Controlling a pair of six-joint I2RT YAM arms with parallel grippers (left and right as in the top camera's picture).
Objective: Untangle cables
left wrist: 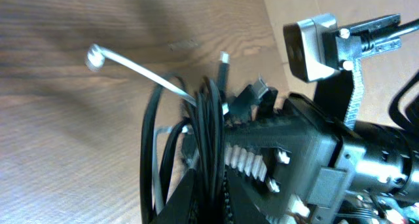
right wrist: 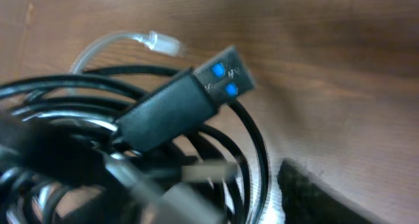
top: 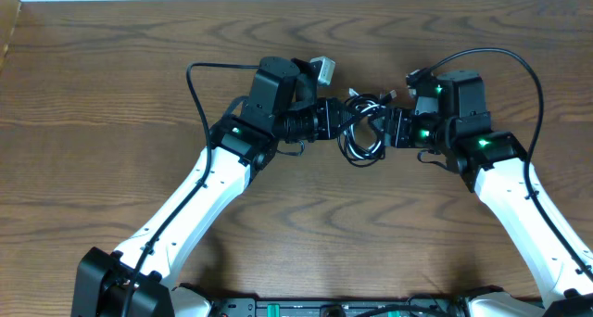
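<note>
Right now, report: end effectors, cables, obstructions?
Left end effector shut on cables. Right end effector against them, grip unclear. White cord tangled among the black.

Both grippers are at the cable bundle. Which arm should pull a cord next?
Right, probably. The left gripper is shut on the black cable bundle, anchoring it. The right gripper faces a loose black USB plug and the white cord, so it could pull one out.

Legible text, labels, brands, numbers, signs: none in any view. Sole candidate: a faint dark marking on the metal shell of the USB plug (right wrist: 222,76), beside its two blue spots, as seen from the right wrist. It is too blurred to read.
</note>
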